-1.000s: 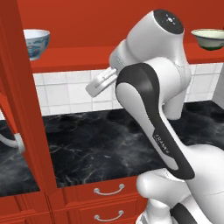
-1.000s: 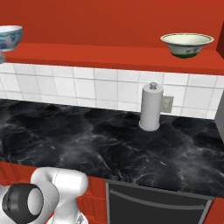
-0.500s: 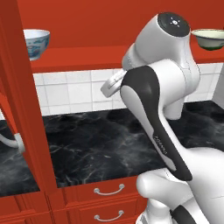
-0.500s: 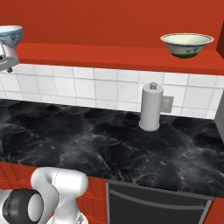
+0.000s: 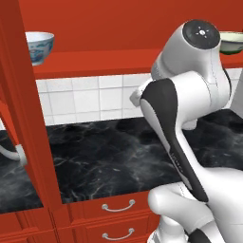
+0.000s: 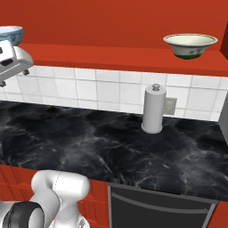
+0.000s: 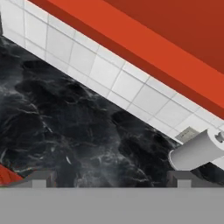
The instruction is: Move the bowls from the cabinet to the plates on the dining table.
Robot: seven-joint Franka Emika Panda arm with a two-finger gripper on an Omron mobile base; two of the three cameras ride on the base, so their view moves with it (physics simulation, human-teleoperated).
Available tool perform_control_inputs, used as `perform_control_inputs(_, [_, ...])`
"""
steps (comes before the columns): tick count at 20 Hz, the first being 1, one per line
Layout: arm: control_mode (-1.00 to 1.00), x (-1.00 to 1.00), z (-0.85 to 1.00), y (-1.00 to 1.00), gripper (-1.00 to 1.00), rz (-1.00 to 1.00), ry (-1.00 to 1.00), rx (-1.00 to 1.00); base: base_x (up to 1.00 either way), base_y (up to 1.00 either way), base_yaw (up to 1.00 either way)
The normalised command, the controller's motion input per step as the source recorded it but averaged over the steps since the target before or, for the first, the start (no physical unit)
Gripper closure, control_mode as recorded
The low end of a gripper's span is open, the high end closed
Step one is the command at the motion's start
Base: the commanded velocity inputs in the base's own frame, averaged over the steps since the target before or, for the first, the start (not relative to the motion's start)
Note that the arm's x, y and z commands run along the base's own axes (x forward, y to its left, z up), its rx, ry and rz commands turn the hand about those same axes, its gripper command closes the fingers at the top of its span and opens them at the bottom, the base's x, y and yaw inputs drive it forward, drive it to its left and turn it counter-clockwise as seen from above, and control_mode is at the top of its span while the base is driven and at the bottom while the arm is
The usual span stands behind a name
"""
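Both bowls are still standing on the open red cabinet shelf [image 6: 111, 58], so the step in hand is judged to be the reach for the first bowl. The blue-patterned white bowl [image 5: 39, 46] is seen at the upper left of the left base view, and the cream bowl with a green band [image 6: 190, 45] at the upper right of the right base view; the two are well apart along the shelf. The jaws are spread wide and nothing is held between them; in the hand view the gripper [image 7: 111, 178] is aimed down at the black marble counter [image 7: 65, 135] and the tiled wall, with a paper towel roll [image 7: 197, 151] at the lower right. At the left edge of the right base view the hand is seen just below the white bowl. The wrist would need to be raised and levelled until a bowl rim is framed between the fingertips, and the shelf's front edge should be cleared before the jaws are closed on the rim.
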Motion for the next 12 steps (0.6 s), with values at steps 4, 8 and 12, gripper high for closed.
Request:
perform_control_inputs(4, [-1.0,0.0,0.03,-0.53,-1.0,-0.09,-0.01,-0.07,0.0,0.0,0.0])
perform_control_inputs(8, [-1.0,0.0,0.06,-0.55,-1.0,-0.07,0.0,-0.06,0.0,0.0,0.0])
perform_control_inputs(12, [-1.0,0.0,0.05,-0.55,-1.0,-0.06,-0.01,-0.06,0.0,0.0,0.0])
